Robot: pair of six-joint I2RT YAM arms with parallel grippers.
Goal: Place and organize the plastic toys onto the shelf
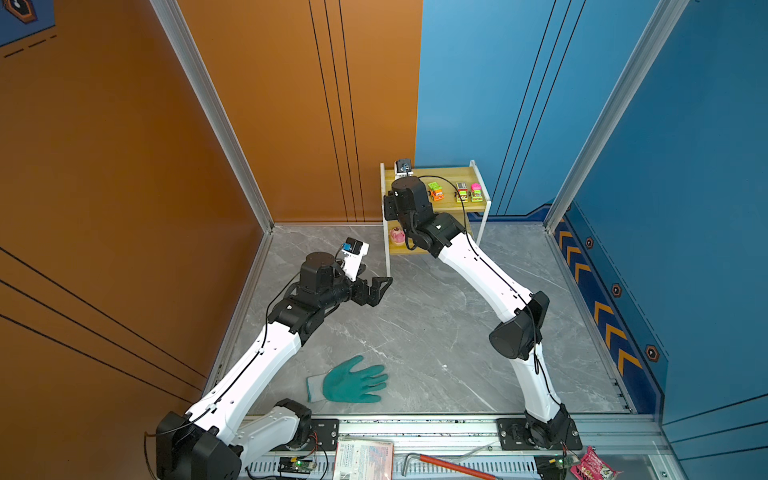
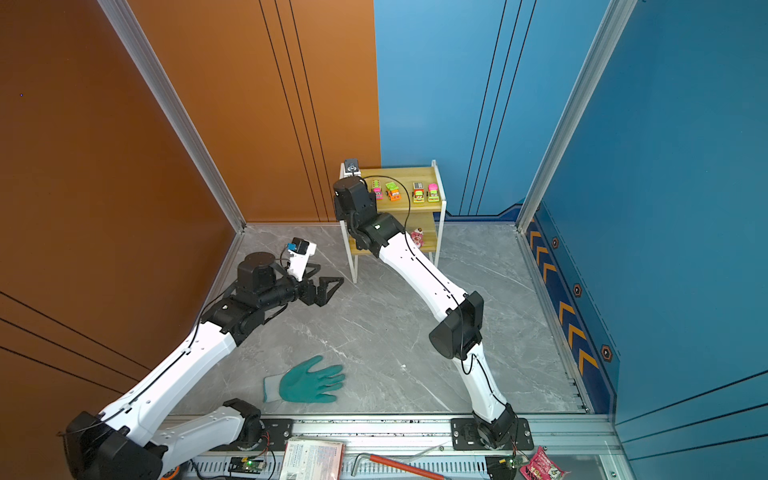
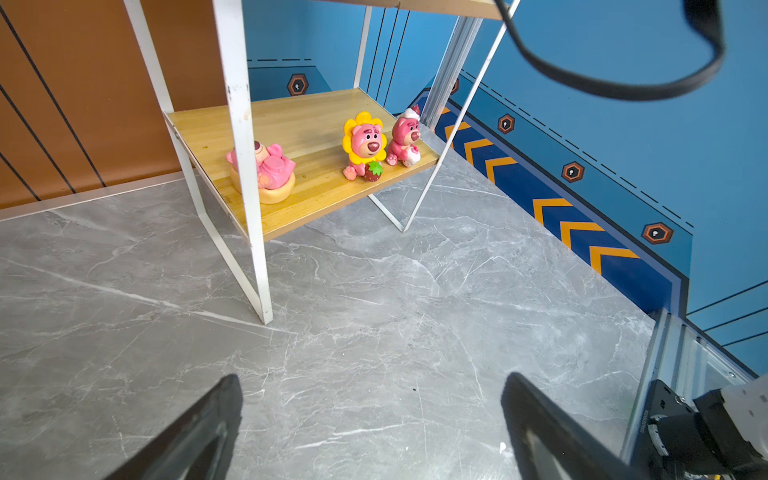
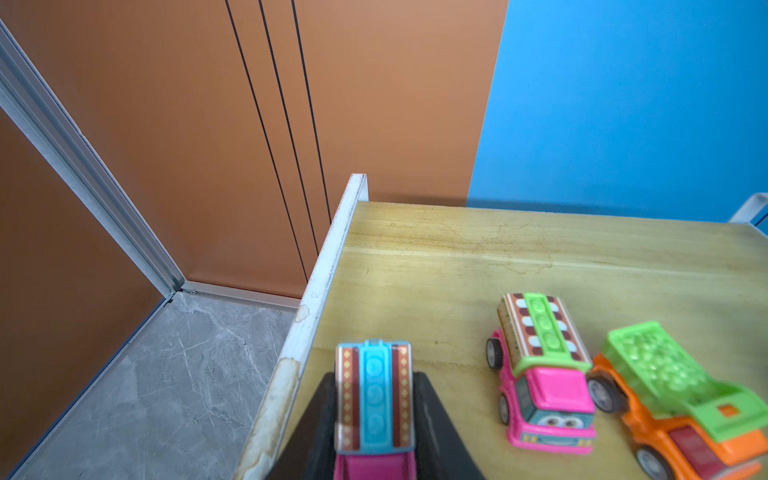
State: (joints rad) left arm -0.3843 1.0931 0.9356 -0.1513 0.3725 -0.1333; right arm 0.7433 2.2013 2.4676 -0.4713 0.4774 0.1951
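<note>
The shelf (image 1: 449, 174) (image 4: 457, 257) stands at the back wall. My right gripper (image 4: 376, 380) is shut on a pink car with a blue roof (image 4: 374, 415), just above the top board's left end. Beside it on that board sit a pink car with a green roof (image 4: 540, 365) and an orange car (image 4: 673, 407). Further right are a yellow car (image 1: 461, 192) and a pink-green one (image 1: 476, 192). Three pink bears (image 3: 266, 166) (image 3: 365, 145) (image 3: 405, 137) are on the lower board (image 3: 299, 124). My left gripper (image 1: 380, 291) (image 3: 372, 382) hangs open and empty over the floor, before the shelf's left leg.
A teal glove (image 1: 349, 380) lies on the grey floor near the front. On the front rail lie a booklet (image 1: 363, 457), a red-handled tool (image 1: 449, 465) and a pink packet (image 1: 594, 465). The shelf's white leg (image 3: 253, 208) stands close ahead of my left gripper.
</note>
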